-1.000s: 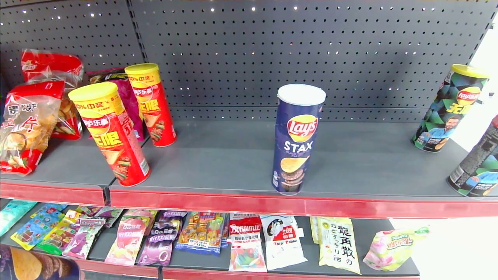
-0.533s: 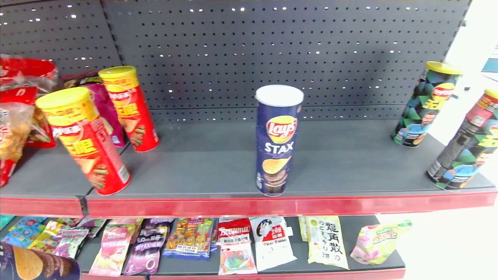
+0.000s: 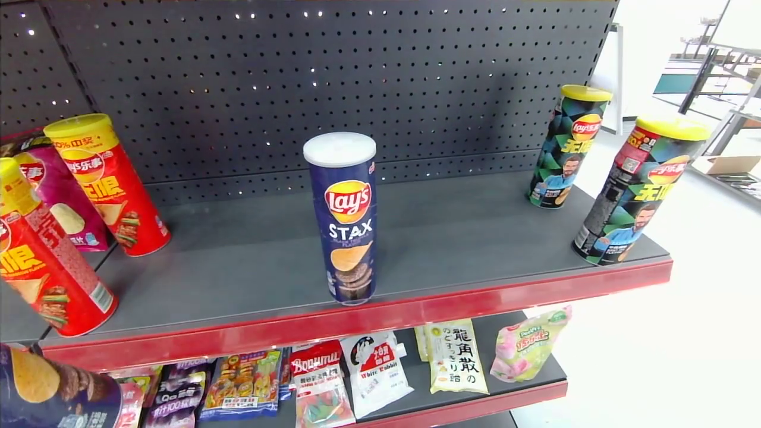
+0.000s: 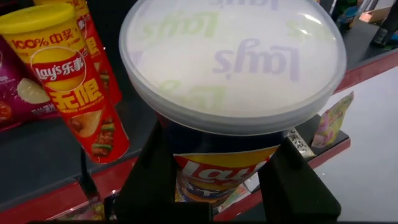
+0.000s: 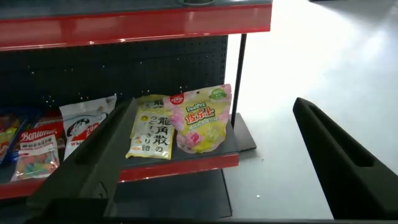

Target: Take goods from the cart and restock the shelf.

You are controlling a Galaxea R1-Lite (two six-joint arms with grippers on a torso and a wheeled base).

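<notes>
Fingers of left gripper pinching dark blue cardboard crisp tube with white plastic lid, right gripper fingers spread wide, facing pink-green plastic snack pouch on grey red-edged shelf

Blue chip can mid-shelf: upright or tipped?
Upright: the blue can stands on its base on the shelf, white lid on top.

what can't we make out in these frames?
- Held dark blue cardboard chip can with white plastic lid: in the left wrist view, the lid and the left hand hide most of its body. In the head view, the bottom-left corner cuts it off.
- Red cardboard chip can with yellow lid, front left: the head view's left edge cuts it off.
- Flat plastic snack packets on the lower shelf: in the head view, the red shelf lip hides their tops.
</notes>
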